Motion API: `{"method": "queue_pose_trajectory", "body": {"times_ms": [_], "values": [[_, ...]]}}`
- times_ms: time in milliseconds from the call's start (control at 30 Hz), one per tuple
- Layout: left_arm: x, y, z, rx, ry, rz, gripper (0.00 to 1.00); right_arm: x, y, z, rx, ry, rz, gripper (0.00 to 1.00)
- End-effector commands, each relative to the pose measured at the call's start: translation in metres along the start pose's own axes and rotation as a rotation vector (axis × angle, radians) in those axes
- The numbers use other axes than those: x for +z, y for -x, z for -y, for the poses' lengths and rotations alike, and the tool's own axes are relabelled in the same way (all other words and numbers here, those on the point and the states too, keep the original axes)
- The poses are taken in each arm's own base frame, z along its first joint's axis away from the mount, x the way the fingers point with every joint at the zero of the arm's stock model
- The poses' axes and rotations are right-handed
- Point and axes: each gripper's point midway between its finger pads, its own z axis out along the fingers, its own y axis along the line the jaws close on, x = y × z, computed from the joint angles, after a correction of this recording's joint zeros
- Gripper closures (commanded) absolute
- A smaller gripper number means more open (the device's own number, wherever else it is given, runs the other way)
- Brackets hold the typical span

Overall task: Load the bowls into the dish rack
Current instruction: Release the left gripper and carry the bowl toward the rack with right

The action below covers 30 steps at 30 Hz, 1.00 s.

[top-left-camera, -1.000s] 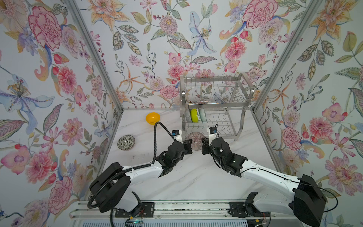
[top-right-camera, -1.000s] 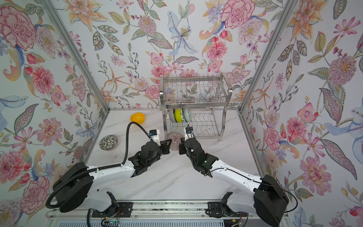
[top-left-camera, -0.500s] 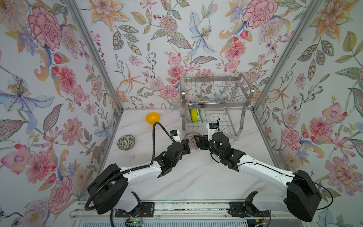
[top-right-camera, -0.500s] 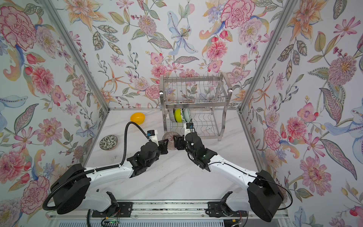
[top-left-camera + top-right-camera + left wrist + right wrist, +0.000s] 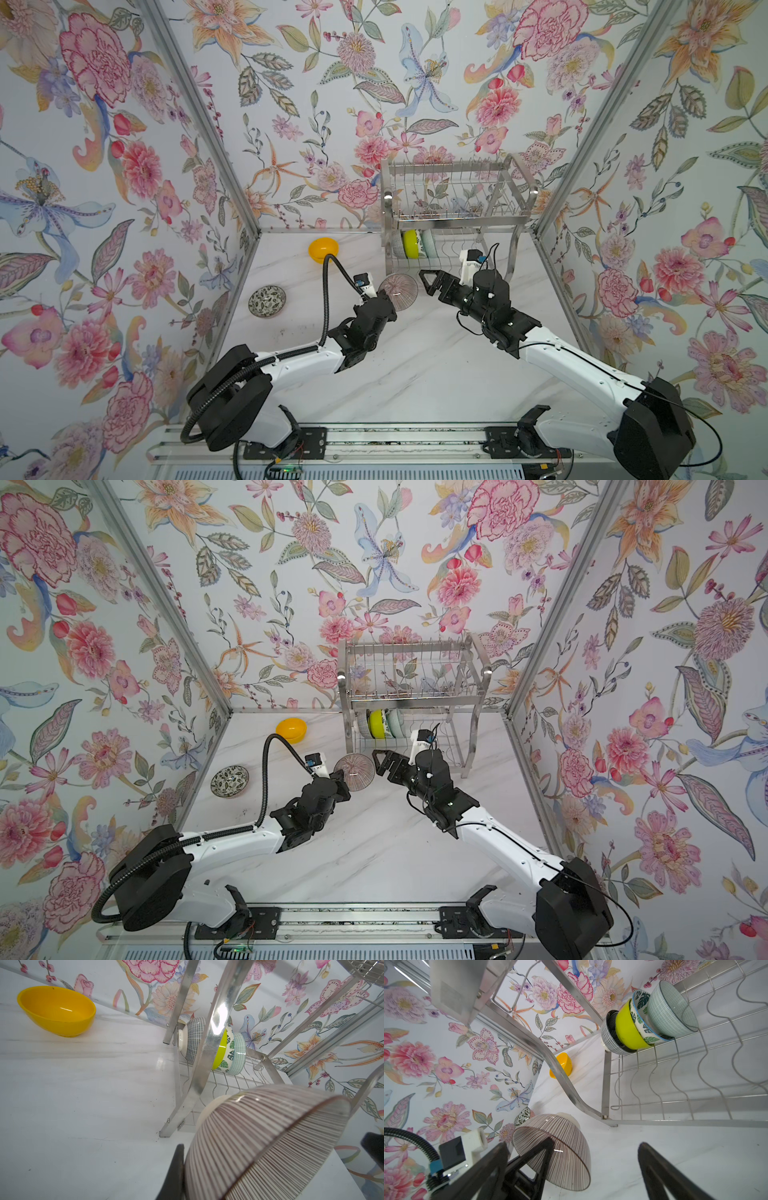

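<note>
Left gripper [image 5: 384,298] is clamped tight on the rim of the ribbed bowl [image 5: 399,289]. I've got it tilted on its side over the table [image 5: 415,374], just in front of the left leg of the dish rack [image 5: 440,226]. Right gripper [image 5: 426,282] hangs just beside that bowl, jaws spread wide, nothing in them (clear of the rim, going by the right wrist view). Four bowls [image 5: 641,1022] stand on edge at the left end of the rack's lower shelf. A yellow bowl [image 5: 323,250] sits by the table's back edge, a speckled bowl [image 5: 267,301] near its left edge.
</note>
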Motion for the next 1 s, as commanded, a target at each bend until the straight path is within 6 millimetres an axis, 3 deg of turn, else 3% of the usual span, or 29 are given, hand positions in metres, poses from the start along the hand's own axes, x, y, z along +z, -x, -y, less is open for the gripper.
{"method": "queue_pose_trajectory", "body": {"times_ms": [0, 200, 433, 600, 733, 767, 967], "values": [[-0.001, 0.03, -0.01, -0.018, 0.091, 0.114, 1.0, -0.007, 0.003, 0.008, 0.133, -0.006, -0.001, 0.01], [-0.002, 0.035, -0.023, 0.034, 0.177, 0.17, 1.0, -0.01, 0.014, 0.038, 0.374, -0.103, -0.004, 0.02], [0.0, 0.029, -0.039, 0.083, 0.255, 0.219, 1.0, -0.006, 0.015, 0.042, 0.699, -0.04, 0.039, 0.01], [0.001, 0.022, -0.04, 0.075, 0.25, 0.24, 1.0, 0.001, 0.012, 0.03, 0.85, 0.007, 0.047, 0.02], [0.006, 0.019, -0.028, 0.073, 0.193, 0.236, 1.0, 0.007, 0.013, 0.019, 0.928, 0.04, 0.052, 0.01], [0.013, 0.008, -0.03, 0.098, 0.202, 0.216, 1.0, 0.009, 0.005, 0.011, 0.946, 0.056, 0.03, 0.02], [0.018, 0.001, -0.021, 0.118, 0.177, 0.222, 1.0, 0.021, -0.008, -0.009, 1.036, 0.091, 0.014, 0.03]]}}
